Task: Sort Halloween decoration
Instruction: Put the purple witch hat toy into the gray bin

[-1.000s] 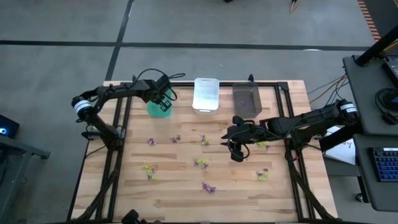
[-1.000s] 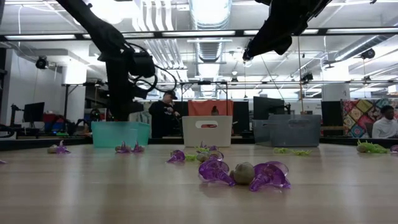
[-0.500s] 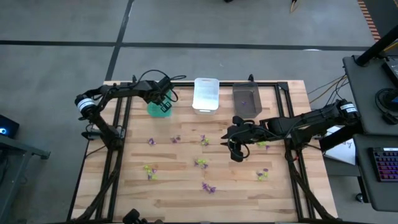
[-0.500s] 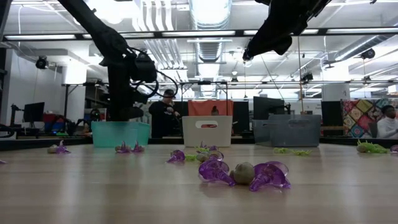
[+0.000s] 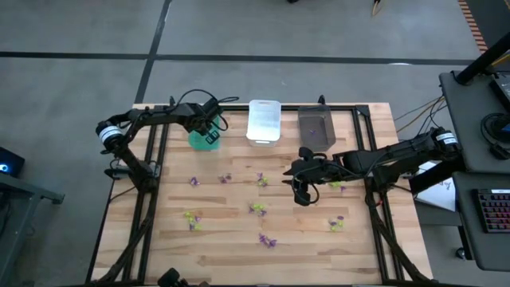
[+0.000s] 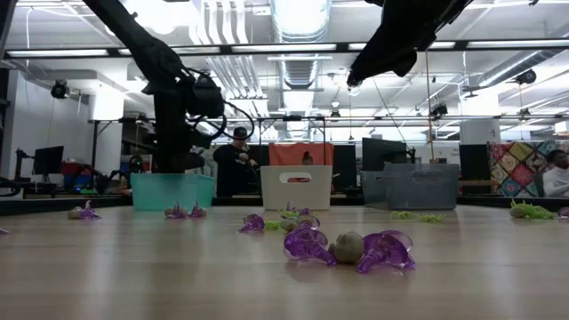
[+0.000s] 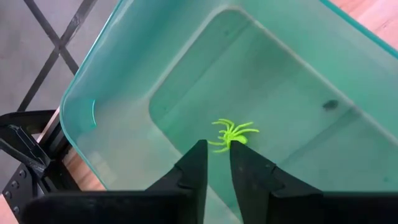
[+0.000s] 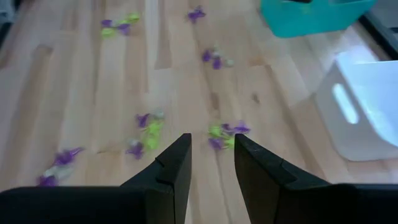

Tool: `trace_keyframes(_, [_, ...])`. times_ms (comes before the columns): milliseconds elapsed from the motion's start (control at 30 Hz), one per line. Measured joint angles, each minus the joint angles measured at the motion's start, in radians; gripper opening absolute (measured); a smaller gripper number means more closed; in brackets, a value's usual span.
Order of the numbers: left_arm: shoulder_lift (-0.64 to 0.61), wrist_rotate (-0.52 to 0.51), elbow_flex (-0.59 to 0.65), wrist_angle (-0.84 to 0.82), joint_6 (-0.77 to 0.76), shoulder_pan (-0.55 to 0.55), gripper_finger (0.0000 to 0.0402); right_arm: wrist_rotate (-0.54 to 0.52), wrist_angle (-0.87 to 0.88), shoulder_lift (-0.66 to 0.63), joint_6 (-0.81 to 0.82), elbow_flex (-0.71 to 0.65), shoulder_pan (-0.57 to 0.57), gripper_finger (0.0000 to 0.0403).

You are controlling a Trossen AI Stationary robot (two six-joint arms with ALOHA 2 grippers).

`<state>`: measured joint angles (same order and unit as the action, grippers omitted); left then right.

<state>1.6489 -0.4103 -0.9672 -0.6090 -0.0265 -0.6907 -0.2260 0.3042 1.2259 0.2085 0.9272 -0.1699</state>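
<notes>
My left gripper [image 7: 214,149] hangs open over the green bin [image 5: 194,142] at the table's far left, fingers slanting down into it. A yellow-green spiky trinket [image 7: 233,132] lies on the bin's floor just past the fingertips, apart from them. My right gripper [image 8: 212,146] hovers open above the table right of centre [image 5: 301,191], with nothing between its fingers. Several purple and yellow-green trinkets lie scattered on the wood, among them one [image 5: 260,179] near the middle and a purple pair [image 6: 347,247] near the front edge.
A white bin [image 5: 264,121] and a dark grey bin [image 5: 316,127] stand beside the green one along the far edge. Black frame rails [image 5: 151,183] run down both sides of the table. People show in the room beyond [image 6: 236,160].
</notes>
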Motion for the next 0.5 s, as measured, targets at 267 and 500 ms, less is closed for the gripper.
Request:
trace_keyframes(267, [-0.05, 0.001, 0.0, -0.022, -0.006, 0.022, 0.0096, -0.108, -0.02, 0.0, -0.044, 0.0, 0.0, 0.0109])
trace_keyframes(500, [-0.225, 0.024, -0.002, -0.029, -0.008, 0.076, 0.009, -0.115, -0.064, -0.002, -0.01, 0.002, 0.0, 0.0109])
